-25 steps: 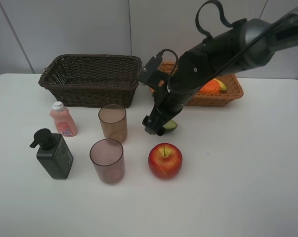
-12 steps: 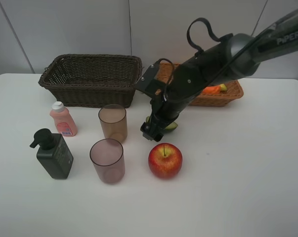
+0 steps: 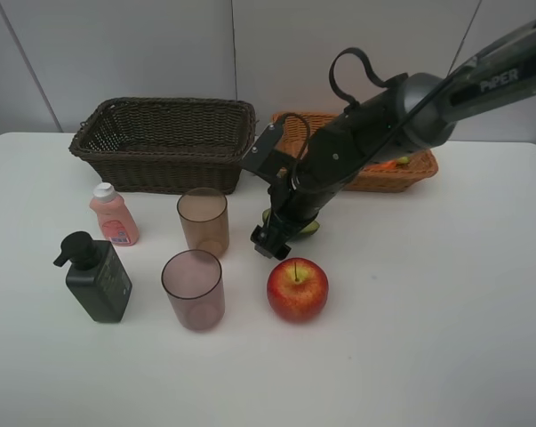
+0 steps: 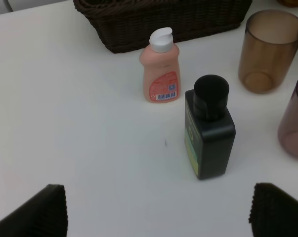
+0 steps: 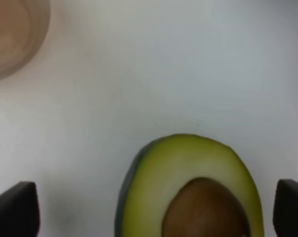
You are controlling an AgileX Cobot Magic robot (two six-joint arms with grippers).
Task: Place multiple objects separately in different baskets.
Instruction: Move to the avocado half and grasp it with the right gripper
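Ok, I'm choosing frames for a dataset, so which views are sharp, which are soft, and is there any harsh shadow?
Exterior high: sharp and evenly lit, only a faint soft shadow under the red apple. Left wrist: fairly crisp on the black pump bottle. Right wrist: soft throughout, the avocado half too close to focus, the cup a blur.

The right arm (image 3: pixel 383 124) is thick and round, black and grey, with white letters that say PIPER. A black cable (image 3: pixel 333 76) loops over it. The right gripper (image 3: pixel 268 242) is black. The left gripper (image 4: pixel 156 215) has dark, blocky fingers (image 4: pixel 37 215).
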